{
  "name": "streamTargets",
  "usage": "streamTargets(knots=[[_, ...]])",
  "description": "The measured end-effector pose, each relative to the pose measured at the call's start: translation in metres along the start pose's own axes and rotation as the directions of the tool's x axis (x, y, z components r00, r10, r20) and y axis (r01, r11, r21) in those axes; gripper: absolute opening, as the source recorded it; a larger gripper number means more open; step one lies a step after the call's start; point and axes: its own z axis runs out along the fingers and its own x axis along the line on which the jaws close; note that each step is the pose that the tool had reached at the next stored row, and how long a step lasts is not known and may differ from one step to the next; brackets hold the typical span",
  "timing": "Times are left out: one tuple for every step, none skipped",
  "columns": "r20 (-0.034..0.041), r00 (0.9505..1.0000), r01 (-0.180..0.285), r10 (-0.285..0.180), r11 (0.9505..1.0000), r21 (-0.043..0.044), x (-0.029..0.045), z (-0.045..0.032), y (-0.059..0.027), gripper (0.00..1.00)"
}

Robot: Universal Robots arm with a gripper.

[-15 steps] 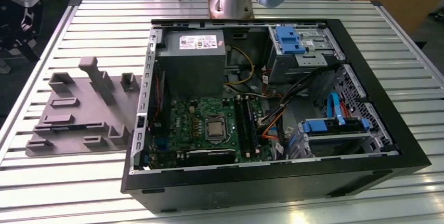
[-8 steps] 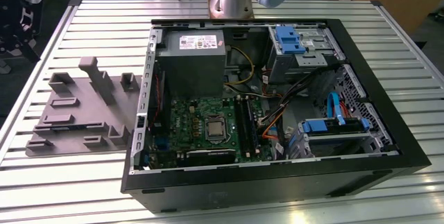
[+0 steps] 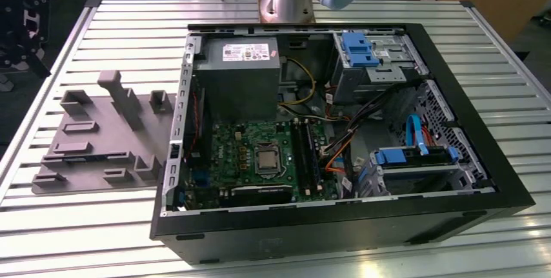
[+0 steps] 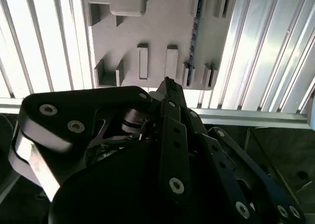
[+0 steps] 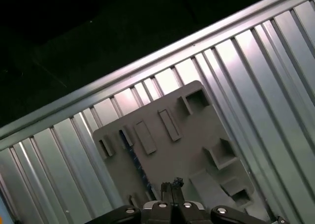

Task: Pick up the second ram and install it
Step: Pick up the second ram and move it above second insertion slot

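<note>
The gripper (image 4: 167,81) (image 5: 171,184) has its fingers pressed together on nothing and hangs above the grey fixture (image 4: 162,32) (image 3: 95,129). The second ram (image 4: 195,24) (image 5: 134,157) stands on edge in a fixture slot, apart from the fingertips. In the exterior view, the fixture lies on the slatted table (image 3: 86,226), on that view's left of the open computer case (image 3: 344,229).

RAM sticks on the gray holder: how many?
1. The second ram stands on edge in a long slot of the gray holder, seen in both wrist views. The gripper covers part of the holder's edge, so another could be hidden.
</note>
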Motion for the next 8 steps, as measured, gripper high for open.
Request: streamTargets(knots=[[-0.0004, 0.9998, 0.018, -0.018, 0.9998, -0.0001, 0.0000, 0.0001, 0.0000, 0.11], [-0.0008, 0.9994, 0.036, -0.036, 0.9994, -0.0002, 0.0000, 0.0003, 0.0000, 0.11], [-0.0011, 0.9985, 0.055, -0.055, 0.9985, -0.0002, 0.0000, 0.0005, 0.0000, 0.11], [-0.0015, 0.9973, 0.073, -0.073, 0.9973, -0.0003, 0.0000, 0.0006, 0.0000, 0.11], [-0.0019, 0.9958, 0.091, -0.091, 0.9958, -0.0005, 0.0000, 0.0008, 0.0000, 0.11], [-0.0022, 0.9941, 0.108, -0.108, 0.9941, -0.0006, 0.0000, 0.0009, 0.0000, 0.11], [-0.0025, 0.9924, 0.123, -0.123, 0.9924, -0.0007, 0.0000, 0.0009, 0.0000, 0.11], [-0.0027, 0.9913, 0.131, -0.131, 0.9913, -0.0007, 0.0000, 0.0010, 0.0000, 0.11]])
